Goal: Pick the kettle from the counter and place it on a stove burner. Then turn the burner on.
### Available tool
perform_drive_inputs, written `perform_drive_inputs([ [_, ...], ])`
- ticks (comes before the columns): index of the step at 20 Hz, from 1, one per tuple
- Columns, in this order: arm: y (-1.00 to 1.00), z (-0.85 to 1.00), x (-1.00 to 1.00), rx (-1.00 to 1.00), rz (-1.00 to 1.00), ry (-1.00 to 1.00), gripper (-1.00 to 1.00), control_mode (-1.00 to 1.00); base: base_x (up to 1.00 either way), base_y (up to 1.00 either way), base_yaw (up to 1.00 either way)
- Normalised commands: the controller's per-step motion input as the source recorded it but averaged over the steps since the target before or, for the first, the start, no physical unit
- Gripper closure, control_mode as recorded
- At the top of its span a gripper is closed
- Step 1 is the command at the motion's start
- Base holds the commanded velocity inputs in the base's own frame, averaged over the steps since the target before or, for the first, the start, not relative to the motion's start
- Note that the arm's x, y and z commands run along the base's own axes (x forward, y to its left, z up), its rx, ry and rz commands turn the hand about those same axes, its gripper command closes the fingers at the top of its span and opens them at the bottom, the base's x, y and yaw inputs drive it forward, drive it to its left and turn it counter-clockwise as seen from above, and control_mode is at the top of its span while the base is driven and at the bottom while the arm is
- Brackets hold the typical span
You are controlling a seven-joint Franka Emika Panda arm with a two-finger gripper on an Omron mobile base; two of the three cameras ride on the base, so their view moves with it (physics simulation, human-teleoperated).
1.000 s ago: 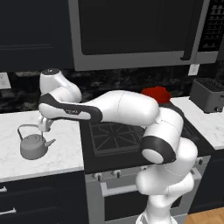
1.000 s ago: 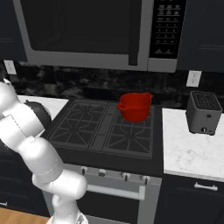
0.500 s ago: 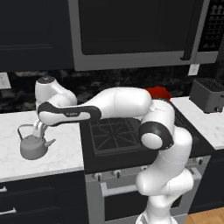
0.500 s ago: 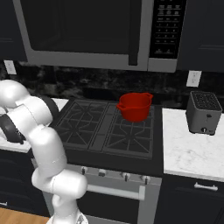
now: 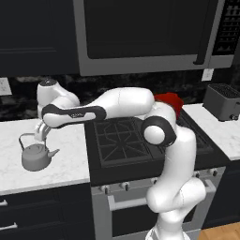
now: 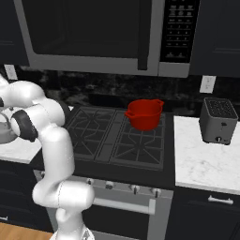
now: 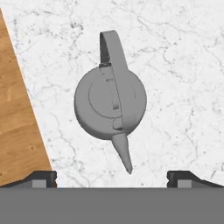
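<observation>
The small grey kettle (image 5: pixel 35 157) stands upright on the white marble counter (image 5: pixel 70 161), left of the stove, with its spout toward the stove. My gripper (image 5: pixel 41 134) hangs just above its flat band handle, not touching it. In the hand view the kettle (image 7: pixel 109 103) lies straight ahead, its arched handle across the lid and its spout pointing at the gap between my fingertips (image 7: pixel 41 178). The gripper (image 7: pixel 113 179) is open with nothing in it. The black burner grates (image 5: pixel 123 139) lie to the right of the counter.
A red two-handled pot (image 6: pixel 144 114) sits on the back right burner. A grey toaster (image 6: pixel 217 121) stands on the narrower slab right of the stove. A microwave (image 5: pixel 140 33) hangs above the stove. The wooden floor (image 7: pixel 17 131) shows past the counter's front edge.
The hand has swung left and come down a little over the kettle. The kettle has stayed in place.
</observation>
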Motion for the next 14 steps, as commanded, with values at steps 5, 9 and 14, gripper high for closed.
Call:
perform_drive_inputs([
  [5, 0.21, -0.28, 0.29, 0.00, 0.00, 0.02, -1.00, -1.00, 0.00, 0.00, 0.00],
  [9, 0.32, -0.22, 0.11, 0.00, 0.00, 0.01, -1.00, -1.00, 0.00, 0.00, 0.00],
  [14, 0.23, -0.35, 0.38, 0.00, 0.00, 0.01, -1.00, -1.00, 0.00, 0.00, 0.00],
])
